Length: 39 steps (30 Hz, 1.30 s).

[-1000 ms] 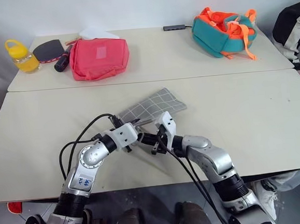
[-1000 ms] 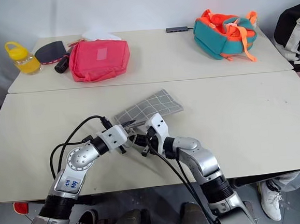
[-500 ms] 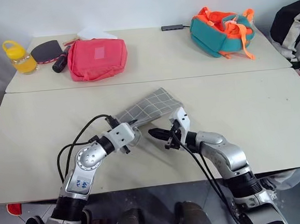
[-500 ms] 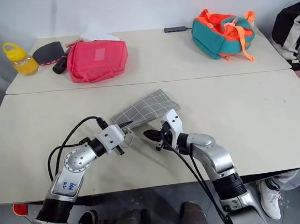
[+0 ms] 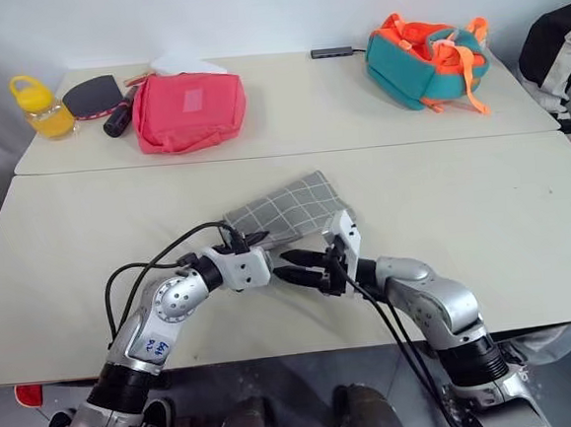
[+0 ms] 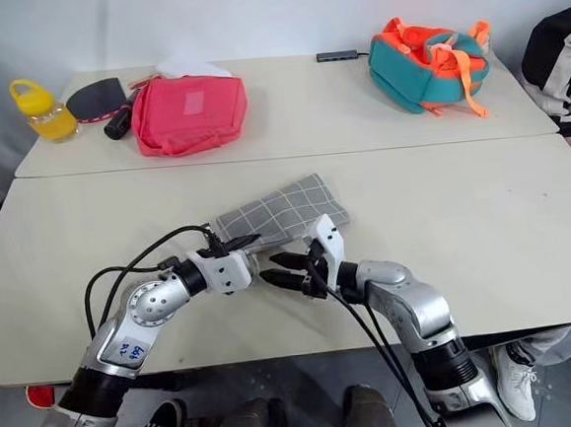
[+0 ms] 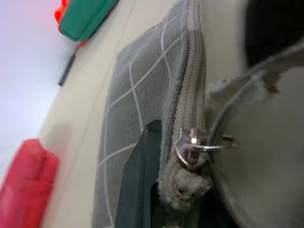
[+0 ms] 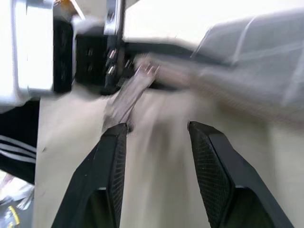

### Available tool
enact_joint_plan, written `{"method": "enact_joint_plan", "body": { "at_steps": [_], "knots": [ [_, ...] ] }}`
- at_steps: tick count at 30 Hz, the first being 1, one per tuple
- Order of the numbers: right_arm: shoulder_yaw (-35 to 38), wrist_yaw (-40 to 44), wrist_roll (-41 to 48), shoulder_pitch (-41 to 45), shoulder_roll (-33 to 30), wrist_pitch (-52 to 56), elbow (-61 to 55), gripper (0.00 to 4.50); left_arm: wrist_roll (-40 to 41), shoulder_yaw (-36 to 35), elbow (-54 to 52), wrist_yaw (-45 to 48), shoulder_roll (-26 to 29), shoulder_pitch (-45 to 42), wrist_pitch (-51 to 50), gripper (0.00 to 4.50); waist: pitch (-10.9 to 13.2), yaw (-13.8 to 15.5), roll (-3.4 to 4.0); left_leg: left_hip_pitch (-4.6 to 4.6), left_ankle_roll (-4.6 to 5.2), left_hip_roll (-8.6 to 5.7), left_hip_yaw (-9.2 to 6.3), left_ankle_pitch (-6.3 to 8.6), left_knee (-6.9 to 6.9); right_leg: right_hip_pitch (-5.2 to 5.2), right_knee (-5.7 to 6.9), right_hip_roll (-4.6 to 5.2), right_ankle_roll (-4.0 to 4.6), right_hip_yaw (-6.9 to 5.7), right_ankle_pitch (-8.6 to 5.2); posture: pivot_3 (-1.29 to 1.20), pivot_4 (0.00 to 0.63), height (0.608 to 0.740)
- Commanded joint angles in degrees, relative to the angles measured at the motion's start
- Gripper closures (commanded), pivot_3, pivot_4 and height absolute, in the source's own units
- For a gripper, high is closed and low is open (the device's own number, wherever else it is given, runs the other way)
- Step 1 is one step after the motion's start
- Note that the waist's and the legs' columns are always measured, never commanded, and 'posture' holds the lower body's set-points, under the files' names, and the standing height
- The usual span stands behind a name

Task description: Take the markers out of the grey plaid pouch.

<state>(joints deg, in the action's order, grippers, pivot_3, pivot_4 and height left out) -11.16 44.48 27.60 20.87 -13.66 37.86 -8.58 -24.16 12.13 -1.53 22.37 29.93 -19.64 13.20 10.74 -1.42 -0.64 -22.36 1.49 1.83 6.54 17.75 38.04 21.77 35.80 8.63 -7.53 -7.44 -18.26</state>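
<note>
Left eye view: the grey plaid pouch lies at the centre of the frame on the near table, slanting up to the right. The left gripper is pinched shut on the pouch's lower-left corner. The right gripper, just right of it and below the pouch, has its fingers parted and empty. No markers are visible; presumably they are inside. Upper left sit a pink-red bag and a yellow bottle; upper right a teal-orange backpack.

Right eye view: the same layout, with the pouch lying nearly flat on the table, only the clamped corner slightly raised.

Left wrist view: the zipper track runs up the middle of the frame and appears closed, the slider and its ring zipper pull at lower centre, beside the clamped end. The ring is probably the best hold: rigid and loop-shaped, though small and likely slippery.

Right wrist view: two black fingers stand apart at the bottom of the frame with nothing between them; the blurred pouch end is in the upper half beyond them.
</note>
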Motion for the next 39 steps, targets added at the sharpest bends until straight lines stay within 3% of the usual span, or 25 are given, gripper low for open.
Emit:
{"method": "enact_joint_plan", "body": {
  "at_steps": [1,5,18,26,37,39],
  "knots": [
    [0.0,-1.3,1.9,-0.7,1.8,0.8,-2.5,2.37,-1.5,-0.3,-1.3,-1.2,0.8,-0.8,1.9,4.50,0.0,-0.1,0.00,0.00,0.00,0.00,0.00,0.00,0.00,0.01,0.00,0.00,0.00,0.01,0.00,0.00,0.150,0.740],
    [-0.3,0.9,3.3,-1.2,-0.1,2.8,-4.4,2.37,-4.2,0.3,-1.2,-1.8,1.9,-0.2,3.7,4.50,0.0,0.0,0.00,-0.01,0.00,0.00,0.00,0.00,-0.01,0.01,0.00,0.00,0.00,0.00,0.00,0.00,0.150,0.740],
    [9.4,-4.4,12.7,4.8,3.7,11.4,-0.5,2.37,-10.8,1.7,0.6,-5.8,3.8,1.6,8.8,4.50,0.0,0.0,0.00,-0.01,0.00,0.00,0.00,0.01,-0.07,0.05,0.02,0.01,0.00,-0.01,0.00,0.00,0.150,0.740],
    [5.9,-4.8,14.3,7.4,0.6,21.0,-2.0,2.37,-13.5,1.9,1.0,-8.1,3.9,0.8,9.8,4.50,0.0,-0.1,0.00,0.00,0.01,0.01,0.03,0.01,-0.03,0.06,0.05,0.02,0.00,0.02,0.00,0.00,0.150,0.740],
    [3.6,-5.9,12.3,7.0,1.8,20.2,-0.7,2.37,-13.3,1.7,0.8,-8.4,3.5,1.3,9.3,4.50,0.0,0.0,0.01,0.00,0.01,0.00,0.03,0.00,-0.02,0.06,0.05,0.04,0.00,0.02,0.00,0.00,0.150,0.740],
    [3.4,-6.5,11.8,6.9,2.7,19.7,0.2,2.77,-12.7,1.6,0.6,-8.3,3.0,1.3,9.0,4.50,0.0,0.0,0.01,0.00,0.01,0.00,0.03,0.00,-0.02,0.06,0.05,0.04,0.00,0.02,0.00,0.00,0.150,0.740]
  ]
}}
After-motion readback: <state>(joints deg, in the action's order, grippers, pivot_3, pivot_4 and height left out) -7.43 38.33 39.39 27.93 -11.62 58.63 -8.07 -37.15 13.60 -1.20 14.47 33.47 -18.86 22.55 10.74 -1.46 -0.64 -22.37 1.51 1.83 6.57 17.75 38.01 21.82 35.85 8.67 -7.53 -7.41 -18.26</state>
